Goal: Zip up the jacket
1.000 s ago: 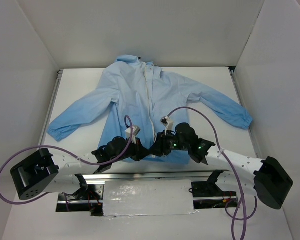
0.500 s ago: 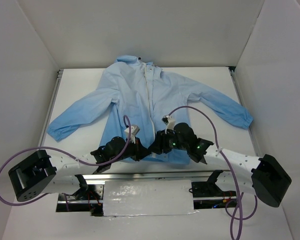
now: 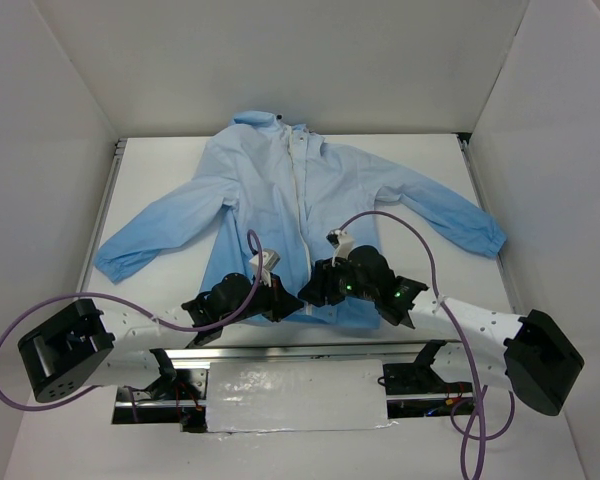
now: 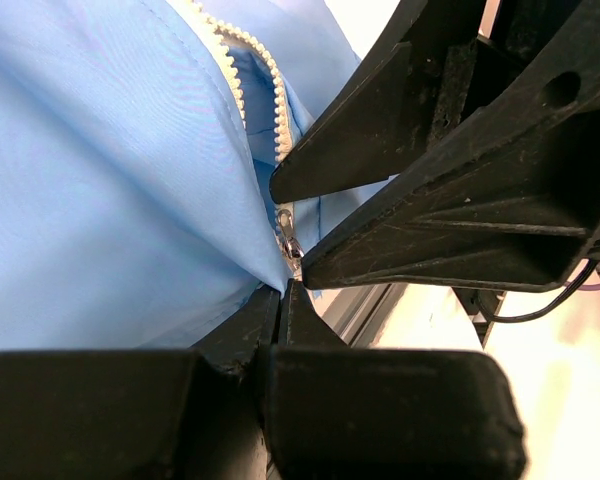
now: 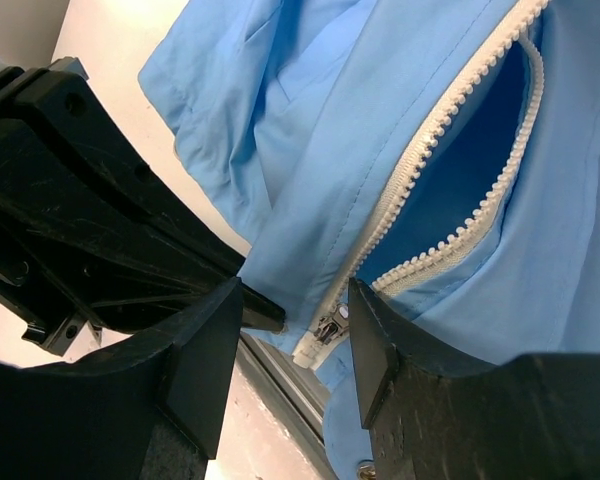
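Observation:
The light-blue jacket lies flat on the table, sleeves spread and collar at the far side. Its whitish zipper strip runs down the centre. Both grippers are at the near hem, at the zipper's bottom end. My left gripper is shut on the hem fabric just left of the zipper. The metal slider hangs just above its tips. My right gripper is open, its fingers either side of the slider. Above the slider the two tooth rows lie apart.
The hem lies at the white table's near edge, over a metal rail. White walls enclose the table on three sides. Purple cables arc over the jacket's lower part. The left gripper's body sits close beside the right fingers.
My right gripper has shifted slightly away, closer to the zipper's bottom end. The left gripper has barely moved and stays shut on the hem.

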Action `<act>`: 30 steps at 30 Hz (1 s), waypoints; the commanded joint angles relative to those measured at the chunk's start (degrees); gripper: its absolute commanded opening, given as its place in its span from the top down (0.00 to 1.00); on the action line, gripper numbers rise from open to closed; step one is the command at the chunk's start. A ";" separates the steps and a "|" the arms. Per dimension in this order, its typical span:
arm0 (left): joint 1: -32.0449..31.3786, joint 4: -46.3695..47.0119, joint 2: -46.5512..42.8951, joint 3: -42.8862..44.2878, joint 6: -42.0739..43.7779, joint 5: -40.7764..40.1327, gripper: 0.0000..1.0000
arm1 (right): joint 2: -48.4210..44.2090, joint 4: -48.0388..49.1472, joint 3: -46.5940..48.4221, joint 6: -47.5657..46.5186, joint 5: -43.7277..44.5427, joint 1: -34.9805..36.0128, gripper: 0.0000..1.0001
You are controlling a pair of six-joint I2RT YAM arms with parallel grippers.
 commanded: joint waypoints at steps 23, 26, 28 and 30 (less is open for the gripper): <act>-0.34 8.25 -1.52 -1.75 0.05 1.73 1.00 | 1.75 9.36 -4.87 -2.10 -15.94 -2.16 0.43; -0.25 8.86 -1.61 -1.93 -0.13 1.55 1.00 | 2.01 9.45 -5.13 -2.54 -17.19 -2.60 0.43; -0.34 8.60 -1.61 -1.84 -0.22 1.29 1.00 | 2.10 9.54 -5.22 -2.28 -18.25 -2.87 0.43; -0.25 6.42 -1.35 -0.97 -0.39 0.76 1.00 | 1.32 9.63 -5.66 -1.41 -17.38 -3.31 0.43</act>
